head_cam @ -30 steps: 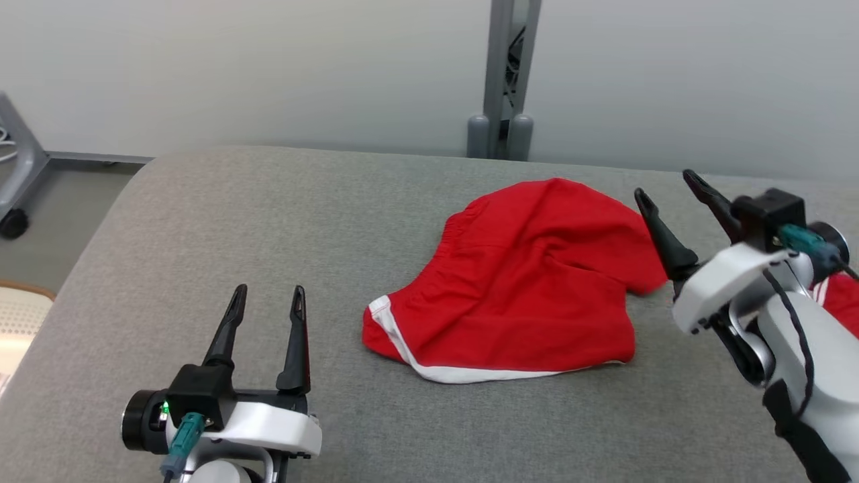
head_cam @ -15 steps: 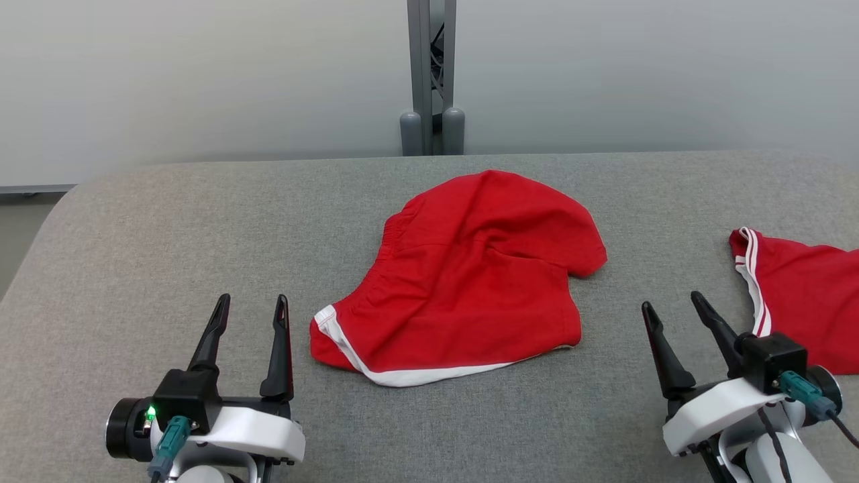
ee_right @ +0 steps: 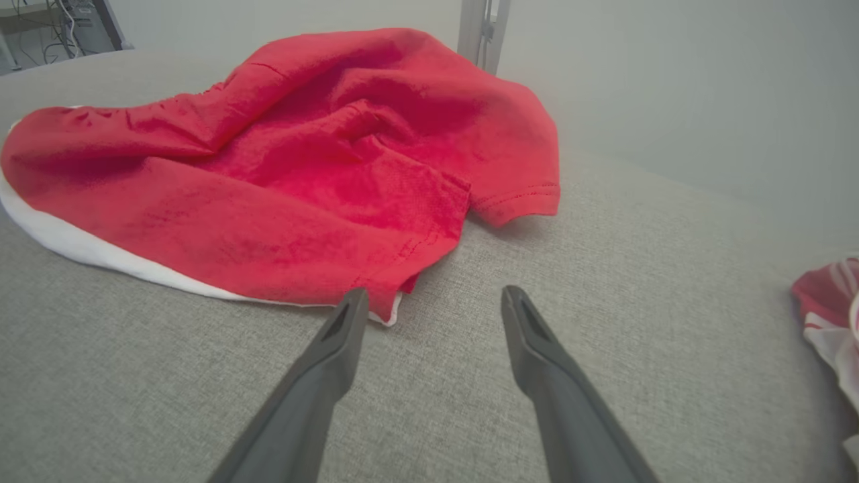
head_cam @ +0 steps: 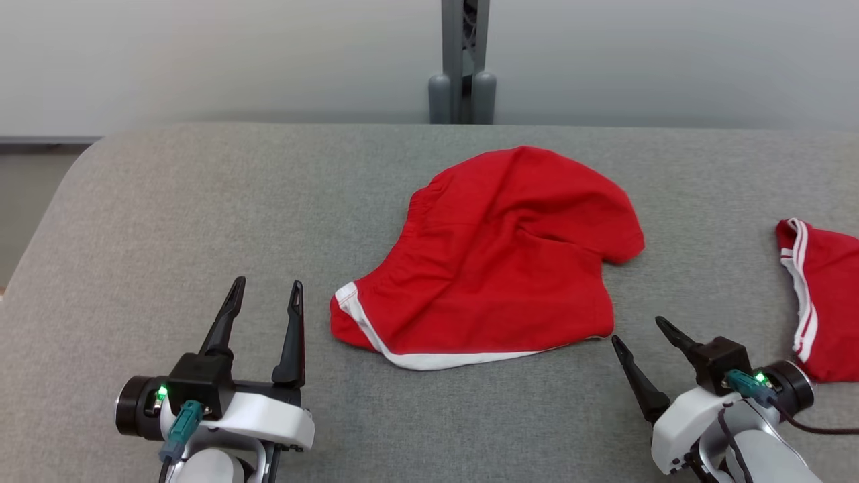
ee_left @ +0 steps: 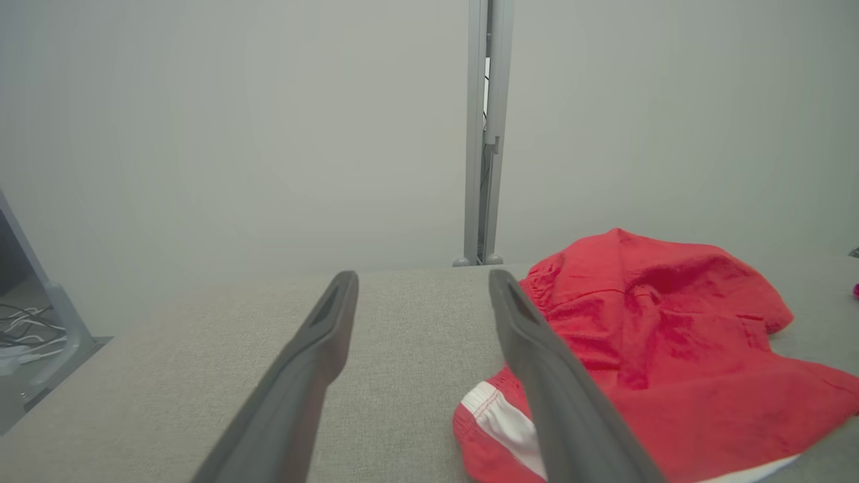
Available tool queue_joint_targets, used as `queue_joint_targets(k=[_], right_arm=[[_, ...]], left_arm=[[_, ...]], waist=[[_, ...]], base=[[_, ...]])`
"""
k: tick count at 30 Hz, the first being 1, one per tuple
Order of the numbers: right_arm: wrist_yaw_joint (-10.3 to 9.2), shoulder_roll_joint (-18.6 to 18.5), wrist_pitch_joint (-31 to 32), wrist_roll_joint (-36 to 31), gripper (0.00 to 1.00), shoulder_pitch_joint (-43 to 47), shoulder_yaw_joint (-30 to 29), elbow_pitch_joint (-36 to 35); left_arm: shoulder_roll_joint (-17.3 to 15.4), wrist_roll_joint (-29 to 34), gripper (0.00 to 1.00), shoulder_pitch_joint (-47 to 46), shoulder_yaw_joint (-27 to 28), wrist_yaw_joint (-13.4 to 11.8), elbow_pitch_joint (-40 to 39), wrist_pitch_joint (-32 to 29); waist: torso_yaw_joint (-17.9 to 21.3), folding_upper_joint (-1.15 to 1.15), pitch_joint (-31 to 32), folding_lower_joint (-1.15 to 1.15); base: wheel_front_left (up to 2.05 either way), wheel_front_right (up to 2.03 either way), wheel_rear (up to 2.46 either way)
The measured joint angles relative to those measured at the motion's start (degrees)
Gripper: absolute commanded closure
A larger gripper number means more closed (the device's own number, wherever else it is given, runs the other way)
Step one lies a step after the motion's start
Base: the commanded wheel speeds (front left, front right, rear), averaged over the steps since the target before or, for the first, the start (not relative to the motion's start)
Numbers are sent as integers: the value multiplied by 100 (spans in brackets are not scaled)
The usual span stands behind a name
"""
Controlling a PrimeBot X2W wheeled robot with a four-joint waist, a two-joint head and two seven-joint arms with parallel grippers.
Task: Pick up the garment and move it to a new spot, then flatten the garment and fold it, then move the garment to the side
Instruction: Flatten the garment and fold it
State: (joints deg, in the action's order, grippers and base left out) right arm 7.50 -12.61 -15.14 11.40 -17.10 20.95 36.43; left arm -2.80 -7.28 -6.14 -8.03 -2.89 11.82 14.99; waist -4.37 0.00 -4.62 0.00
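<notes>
Head view, garment: A red garment with white trim lies crumpled in the middle of the grey cloth-covered table.
Head view, left arm: Low at the left with a level wrist. My left jaws stand wide and empty. My left fingers point straight away from me, beside the garment's white-trimmed corner and apart from it.
Head view, right arm: Low at the right. My right jaws are wide and empty. My right fingers lean up and to the left, their tips at the garment's near right corner.
Head view, surroundings: A second garment, red with white stripes, lies at the right edge. A grey post stands behind the table.
Left wrist view: My fingers are spread over bare table, and the garment lies to their right.
Right wrist view: My fingers are spread just above the table. One tip sits at the garment's near hem, and I cannot tell whether it touches.
</notes>
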Motion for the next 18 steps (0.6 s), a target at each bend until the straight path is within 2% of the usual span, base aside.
queue_joint_targets(k=[5, 10, 18], right_arm=[[0, -97, 0, -108, 0, -360, 374, 445], [0, -94, 0, -178, 0, -554, 503, 848], [0, -99, -1, -171, 0, -721, 671, 973]], left_arm=[[-2, 24, 0, -135, -5, 8, -1, 0], [0, 21, 0, -249, -42, 7, -11, 0], [0, 13, 0, -282, -63, -8, -22, 0]], waist=[[-202, 0, -216, 0], [-409, 0, -398, 0], [-597, 0, -539, 0]], base=[[0, 0, 0], [0, 0, 0], [0, 0, 0]])
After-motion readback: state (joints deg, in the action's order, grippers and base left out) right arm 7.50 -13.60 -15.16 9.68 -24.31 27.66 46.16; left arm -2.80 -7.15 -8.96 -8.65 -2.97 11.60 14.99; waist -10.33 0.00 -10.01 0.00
